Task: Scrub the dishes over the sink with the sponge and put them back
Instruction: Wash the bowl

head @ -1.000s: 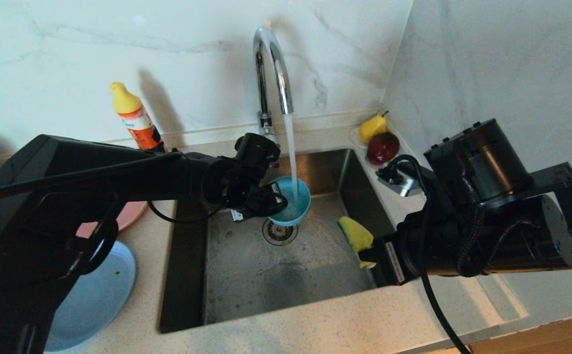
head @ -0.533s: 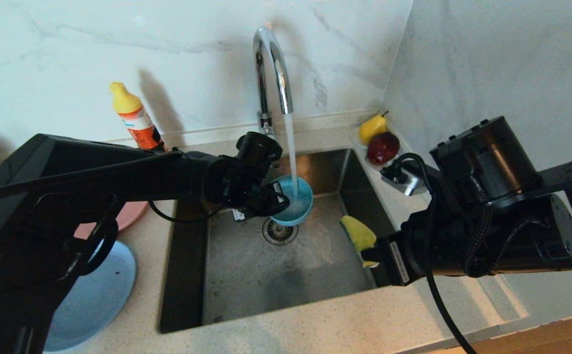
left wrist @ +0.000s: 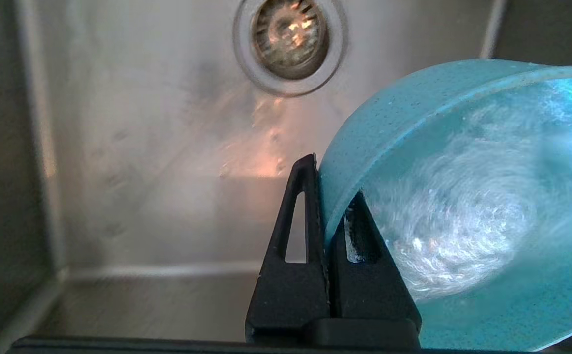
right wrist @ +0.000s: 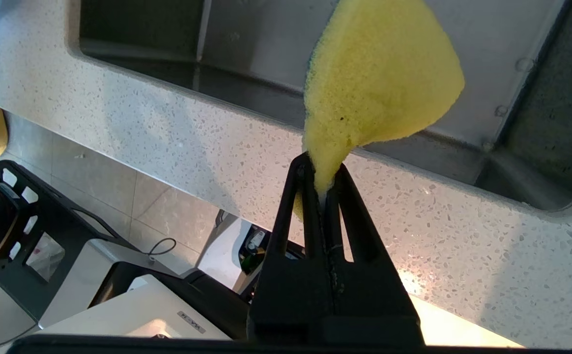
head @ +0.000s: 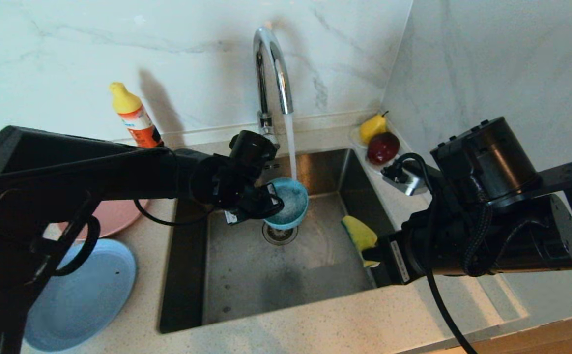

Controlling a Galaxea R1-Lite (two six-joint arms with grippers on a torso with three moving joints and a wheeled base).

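Teal bowl (head: 288,209), pinched by left gripper (left wrist: 332,196), rinses under the tap (head: 271,69); right gripper (right wrist: 321,172) clamps the sponge (right wrist: 379,78) beside it, pouring the water out likely next.

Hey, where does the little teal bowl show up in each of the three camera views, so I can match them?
Head view: teal bowl at centre, tilted under the tap's stream, held by the left gripper above the drain strainer.
Left wrist view: bowl fills the right side, rim pinched by the gripper.
Right wrist view: bowl not in it; only the sponge.
Shared landmark: the drain strainer, seen in head and left wrist views.
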